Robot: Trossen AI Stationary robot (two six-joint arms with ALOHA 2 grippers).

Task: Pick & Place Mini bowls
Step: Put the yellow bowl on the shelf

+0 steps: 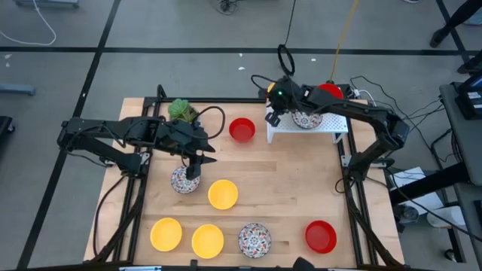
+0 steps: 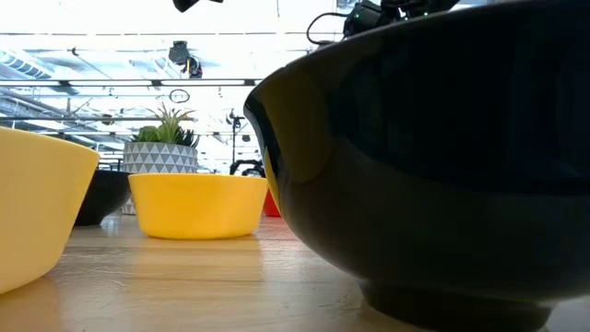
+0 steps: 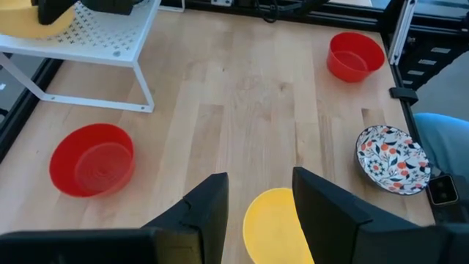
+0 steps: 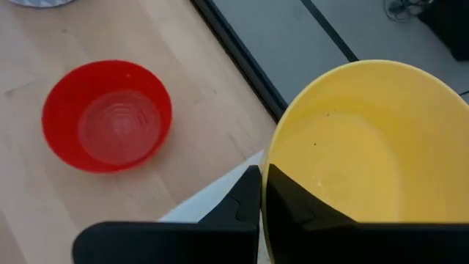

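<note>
Low view, nearest stuff: a dark-looking bowl fills the front, with a yellow mini bowl behind it on the table and a potted plant further back.
Front row on the table: two yellow bowls, a patterned bowl and a red bowl.
Left claw: fingers spread, gripping nothing, hanging over another patterned bowl, next to a lone yellow bowl.
Right claw: pinched shut on the rim of a yellow bowl, up by the white perforated rack at the far side.
Rack so far: already has a patterned bowl on it, red one behind.
Step in hand: looks like placing that yellow bowl onto the rack.
Next move: probably lower it level, let go, back off without bumping the red bowl nearby.
</note>
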